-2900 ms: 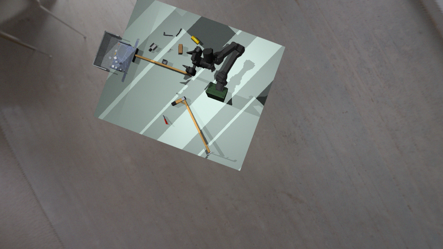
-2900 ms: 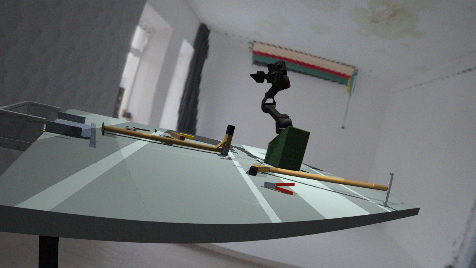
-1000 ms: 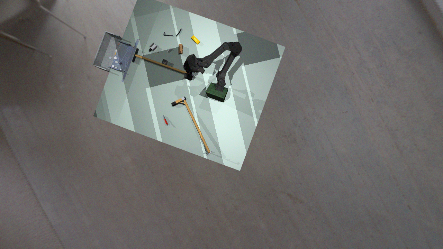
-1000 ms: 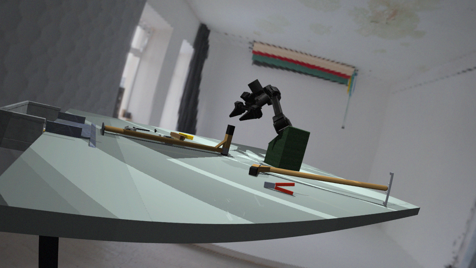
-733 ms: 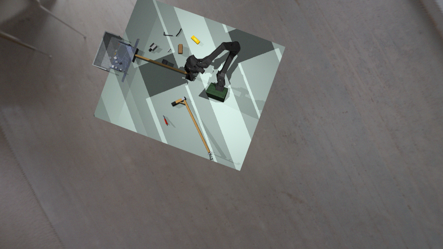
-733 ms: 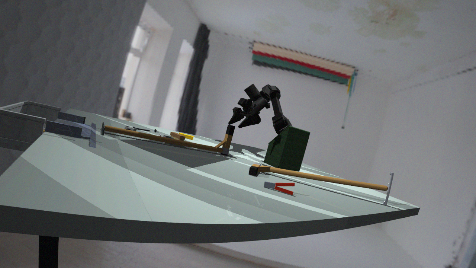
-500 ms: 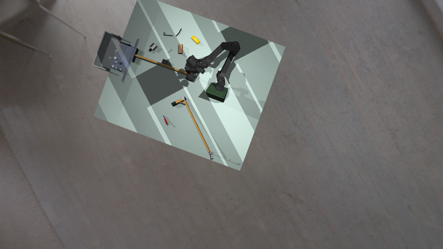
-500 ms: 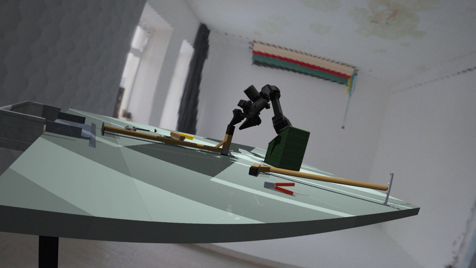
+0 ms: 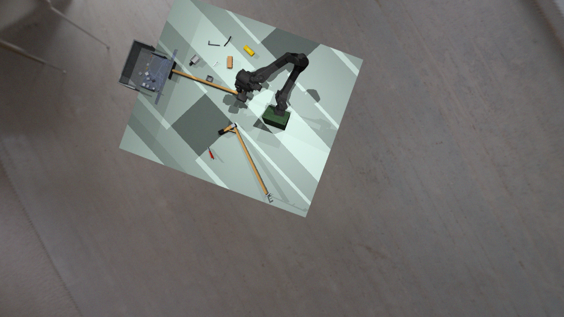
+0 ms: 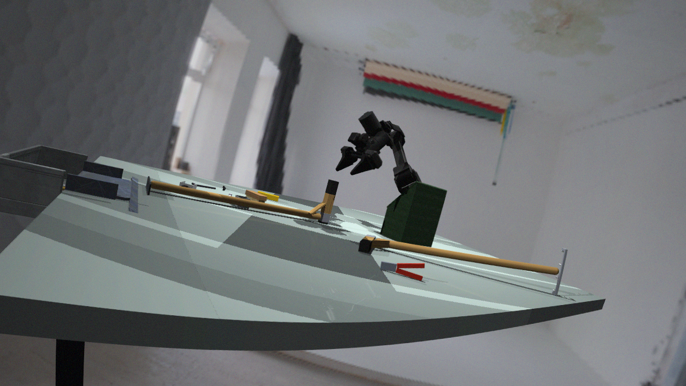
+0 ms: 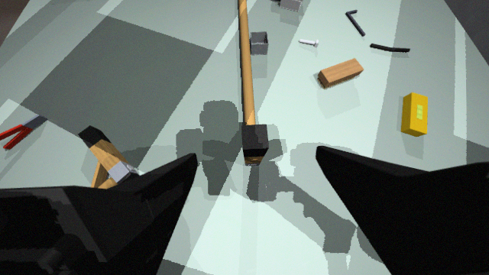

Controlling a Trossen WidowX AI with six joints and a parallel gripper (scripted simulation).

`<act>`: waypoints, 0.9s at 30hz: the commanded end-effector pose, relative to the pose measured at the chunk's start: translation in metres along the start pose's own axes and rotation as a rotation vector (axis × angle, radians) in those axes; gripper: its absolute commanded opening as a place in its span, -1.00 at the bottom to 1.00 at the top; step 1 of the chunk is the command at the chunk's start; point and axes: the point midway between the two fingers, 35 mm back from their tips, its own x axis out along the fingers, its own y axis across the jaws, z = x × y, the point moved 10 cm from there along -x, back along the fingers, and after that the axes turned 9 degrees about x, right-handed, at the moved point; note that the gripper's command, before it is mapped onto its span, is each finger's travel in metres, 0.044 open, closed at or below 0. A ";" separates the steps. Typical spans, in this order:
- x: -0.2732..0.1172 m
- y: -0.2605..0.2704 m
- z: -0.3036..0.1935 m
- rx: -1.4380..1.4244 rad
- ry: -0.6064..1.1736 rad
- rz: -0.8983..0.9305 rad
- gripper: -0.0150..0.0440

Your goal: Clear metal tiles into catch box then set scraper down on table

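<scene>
Pale green table (image 9: pixel 157 134) (image 10: pixel 192 268) (image 11: pixel 290 244), red-handled pliers (image 9: pixel 211 153) (image 10: pixel 407 272) (image 11: pixel 24 131), wooden block (image 9: pixel 229 62) (image 10: pixel 255 195) (image 11: pixel 341 73), yellow block (image 9: pixel 248 50) (image 10: pixel 269 196) (image 11: pixel 414 114), green pedestal (image 9: pixel 272 119) (image 10: pixel 415 215)

Pale walls (image 10: pixel 446 158) — a dark curtain (image 10: pixel 280 105) beside bright windows (image 10: pixel 192 81).

Top view: high overhead, facing down, far enough for the whole table (image 9: pixel 157 141) (image 10: pixel 192 268) (image 11: pixel 218 244). Exterior: low beside the table, facing across it, tilted. Wrist: close above, looking down between the fingers (nearest of three). Top and exterior shared the arm's green base block (image 9: pixel 270 121) (image 10: pixel 410 215).
</scene>
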 end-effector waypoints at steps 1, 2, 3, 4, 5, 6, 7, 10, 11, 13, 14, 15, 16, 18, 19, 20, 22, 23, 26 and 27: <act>-0.009 -0.001 0.003 0.005 -0.005 -0.004 1.00; -0.008 -0.001 0.003 0.005 -0.005 -0.004 1.00; -0.007 -0.001 0.002 0.005 -0.005 -0.004 1.00; -0.004 -0.001 0.001 0.005 -0.004 -0.003 1.00; -0.001 -0.001 -0.001 0.005 -0.004 -0.003 1.00; 0.001 -0.002 -0.003 0.006 -0.003 -0.003 1.00; 0.004 -0.002 -0.005 0.006 -0.003 -0.003 1.00; 0.012 -0.003 -0.011 0.006 -0.004 -0.003 1.00; 0.015 -0.003 -0.013 0.005 -0.004 -0.003 1.00; 0.020 -0.004 -0.018 0.005 -0.005 -0.004 1.00; 0.022 -0.005 -0.019 0.005 -0.005 -0.005 1.00; 0.023 -0.005 -0.020 0.005 -0.006 -0.005 1.00; 0.023 -0.005 -0.021 0.005 -0.006 -0.005 1.00; 0.024 -0.005 -0.021 0.005 -0.006 -0.005 1.00; 0.025 -0.005 -0.020 0.005 -0.005 -0.005 1.00; 0.026 -0.005 -0.020 0.005 -0.005 -0.005 1.00; 0.028 -0.004 -0.020 0.005 -0.004 -0.004 1.00; 0.030 -0.004 -0.019 0.005 -0.004 -0.004 1.00; 0.035 -0.004 -0.019 0.006 -0.003 -0.003 1.00; 0.036 -0.004 -0.018 0.006 -0.003 -0.003 1.00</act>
